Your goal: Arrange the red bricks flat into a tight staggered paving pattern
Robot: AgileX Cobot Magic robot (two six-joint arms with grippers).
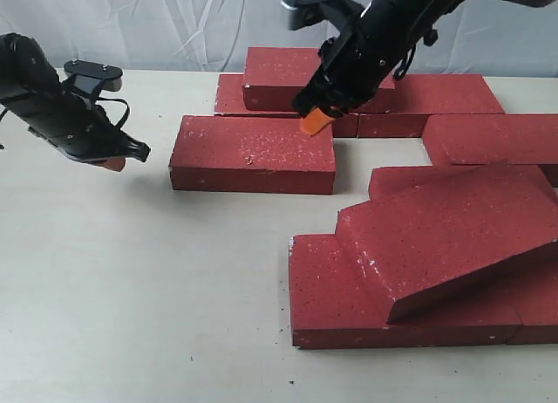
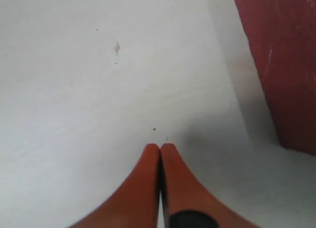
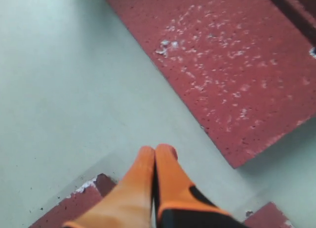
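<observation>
Several dark-red bricks lie on the white table. One flat brick (image 1: 253, 153) sits alone at centre; its speckled top (image 3: 232, 55) fills the upper right of the right wrist view. Another brick (image 1: 292, 77) is stacked on the back ones. A tilted brick (image 1: 453, 233) leans on the flat bricks at the front right (image 1: 349, 303). My right gripper (image 1: 316, 120) is shut and empty, hovering over the centre brick's far right corner (image 3: 157, 150). Also shut and empty, my left gripper (image 1: 113, 163) hangs over bare table left of that brick (image 2: 160, 147), whose edge (image 2: 286, 65) shows in the left wrist view.
More flat bricks lie at the back right (image 1: 436, 98) and right edge (image 1: 497, 137). Bare white table (image 1: 131, 281) spreads across the left and front. A white cloth backdrop (image 1: 174, 19) hangs behind the table.
</observation>
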